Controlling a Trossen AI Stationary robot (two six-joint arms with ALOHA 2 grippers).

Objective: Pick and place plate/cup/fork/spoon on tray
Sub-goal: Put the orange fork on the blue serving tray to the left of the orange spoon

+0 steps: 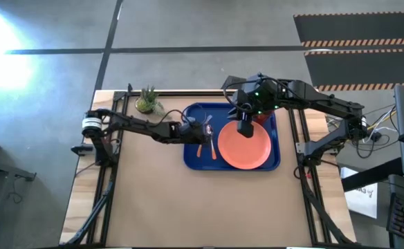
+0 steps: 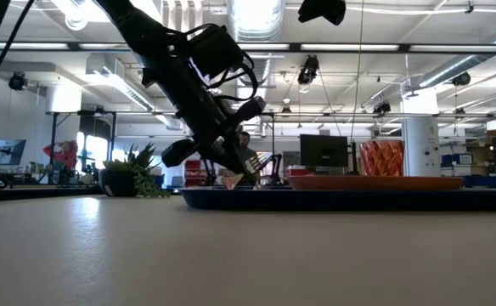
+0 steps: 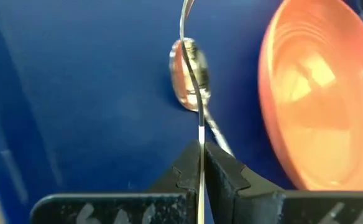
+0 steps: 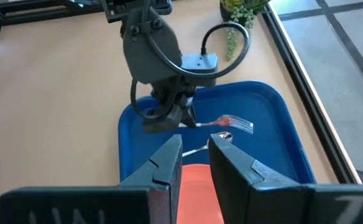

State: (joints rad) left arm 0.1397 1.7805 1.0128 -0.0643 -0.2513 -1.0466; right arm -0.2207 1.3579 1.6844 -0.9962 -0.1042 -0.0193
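Observation:
The blue tray [image 1: 195, 160] holds the salmon plate [image 1: 247, 151] on its right half. The spoon [image 4: 222, 138] lies on the tray floor left of the plate, with its head [image 3: 186, 74] facing up. My left gripper [image 1: 190, 131] hangs low over the tray's left part, shut on the fork [image 4: 236, 126]. My right gripper [image 4: 195, 163] stands open and empty, high above the plate's far rim. A bit of the dark red cup [image 1: 261, 119] shows at the tray's far right, mostly hidden under my right arm. My left gripper pinches the fork's thin metal shank [image 3: 201, 134] between its two fingers, slanting down from the table's left. The fork runs on beyond the fingertips and its tines [image 4: 240, 127] are clear of the tray, over the spoon. The handle end shows on the near side of the fingers.
A small potted plant [image 1: 147, 102] stands on the table just beyond the tray's far left corner. Bare wood lies in front of the tray toward the near edge. Black frame rails [image 1: 112, 166] run along both table sides.

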